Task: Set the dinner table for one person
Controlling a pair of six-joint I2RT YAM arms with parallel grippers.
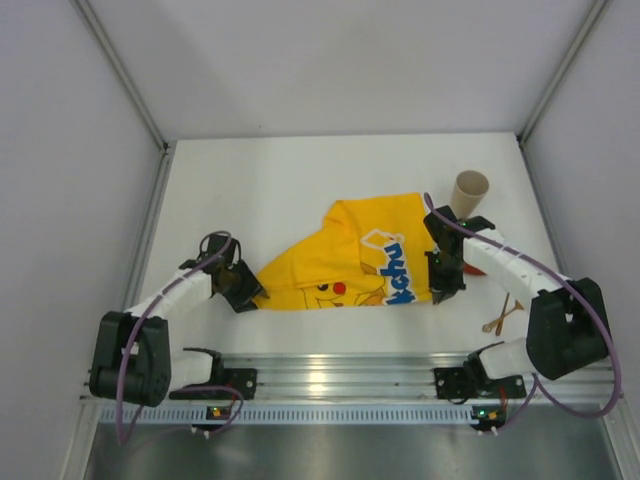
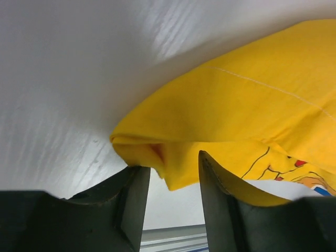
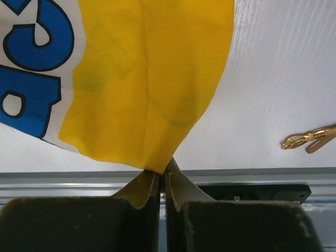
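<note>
1. Right pincer [image 3: 161,177]: the jaws are pressed almost together on one corner of the yellow printed cloth mat [image 3: 147,79]. The fabric is nipped between the pads and fans out beyond them.

2. Left pincer [image 2: 171,164]: the jaws stand well apart. The folded left corner of the mat droops into the mouth of the gap. I cannot confirm that either pad presses on it, so I treat this corner as not yet gripped.

3. The mat lies crumpled and folded over on itself between the two arms, with its print only partly showing.

4. The large flat white matte worktop [image 1: 290,180] lies under everything and runs from the silver aluminium rail [image 1: 340,372] at the near edge to the far wall. A beige cylindrical paper cup [image 1: 471,189] stands upright at the far right. Thin gold-coloured utensils [image 1: 503,316] lie near the right arm, apart from the mat.

5. Step in hand, as I judge it: spreading the mat. Nothing is laid on it yet, so the task is at an early stage.

6. Next move, as I judge it: close the left pincer on its corner, then draw both corners apart evenly until the folds open and the mat lies flat. I keep the right arm off the utensils.
</note>
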